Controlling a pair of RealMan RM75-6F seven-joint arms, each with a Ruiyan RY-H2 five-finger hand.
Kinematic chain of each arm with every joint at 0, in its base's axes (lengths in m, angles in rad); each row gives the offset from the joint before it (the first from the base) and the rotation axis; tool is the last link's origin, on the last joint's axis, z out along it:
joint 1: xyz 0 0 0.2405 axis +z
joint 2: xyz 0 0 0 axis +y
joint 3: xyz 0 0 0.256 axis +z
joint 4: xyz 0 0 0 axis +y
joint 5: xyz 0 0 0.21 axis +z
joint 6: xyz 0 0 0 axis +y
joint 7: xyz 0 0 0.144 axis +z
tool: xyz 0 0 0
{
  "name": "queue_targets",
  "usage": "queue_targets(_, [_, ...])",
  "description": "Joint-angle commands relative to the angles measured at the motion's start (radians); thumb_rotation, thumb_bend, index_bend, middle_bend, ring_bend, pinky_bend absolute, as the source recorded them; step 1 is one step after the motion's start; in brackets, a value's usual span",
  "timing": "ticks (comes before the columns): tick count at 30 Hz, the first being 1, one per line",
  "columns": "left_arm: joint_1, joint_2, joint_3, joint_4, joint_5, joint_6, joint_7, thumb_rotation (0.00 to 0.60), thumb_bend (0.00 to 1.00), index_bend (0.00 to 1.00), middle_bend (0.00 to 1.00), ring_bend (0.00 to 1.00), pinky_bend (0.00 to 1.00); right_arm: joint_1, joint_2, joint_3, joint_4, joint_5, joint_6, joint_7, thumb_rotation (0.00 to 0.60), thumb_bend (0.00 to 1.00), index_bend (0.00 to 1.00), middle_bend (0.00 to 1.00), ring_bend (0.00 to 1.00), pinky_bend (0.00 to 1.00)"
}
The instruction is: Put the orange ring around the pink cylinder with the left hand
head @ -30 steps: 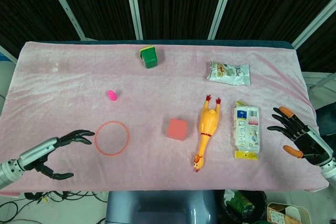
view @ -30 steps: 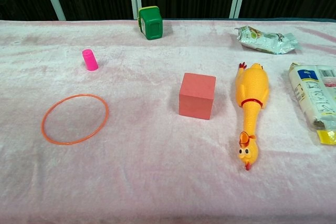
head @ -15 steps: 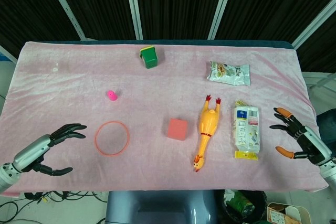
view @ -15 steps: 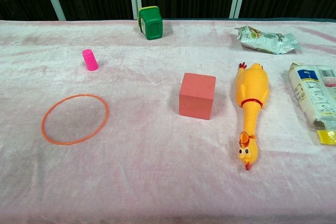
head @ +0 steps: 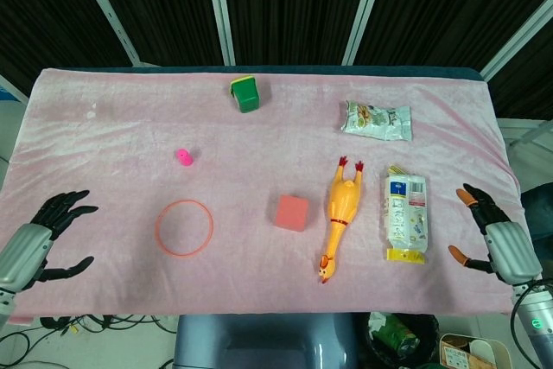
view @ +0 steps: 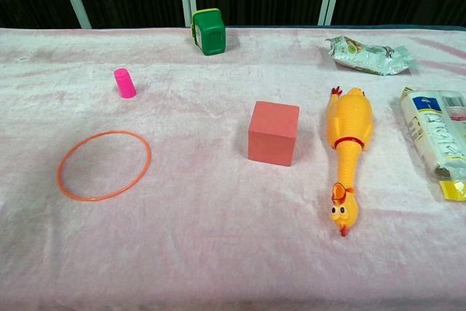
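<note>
Orange ring (head: pixel 184 227) lies flat on the pink cloth (head: pixel 130 140), near the pink cylinder (head: pixel 184 157) but apart from it, not around it. Cylinder stands upright. Left hand (head: pixel 39 235) at the table's left edge, fingers spread, holding nothing, well apart from the ring. Right hand (head: pixel 492 238) at the right edge, fingers apart, empty, beside a white packet (head: pixel 405 216).

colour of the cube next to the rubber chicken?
The cube is salmon pink, a shade darker than the cloth under it; clearest in the chest view.
</note>
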Motion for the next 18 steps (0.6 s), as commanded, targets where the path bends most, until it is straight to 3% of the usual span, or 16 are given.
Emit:
queue_targets(1, [0.023,-0.019,-0.003,-0.016,-0.025,-0.019,0.057,0.6,0.24,0.22,0.04,0.0,0.0,-0.09,-0.102,0.028,-0.087,0.055,0.103,-0.379,0.6,0.17,0.0,0.0,0.0,0.18])
queue_targets(8, [0.023,-0.097,-0.022,0.006,-0.059,-0.091,0.267,0.6,0.24,0.25,0.05,0.0,0.0,-0.094,-0.145,0.036,-0.049,0.069,0.074,-0.513,0.6,0.17,0.0,0.0,0.0,0.18])
queue_targets(18, [-0.04,-0.231,-0.063,0.055,-0.175,-0.301,0.46,0.6,0.25,0.35,0.06,0.0,0.0,-0.094,-0.132,0.048,-0.049,0.066,0.026,-0.457,0.6,0.17,0.0,0.0,0.0,0.18])
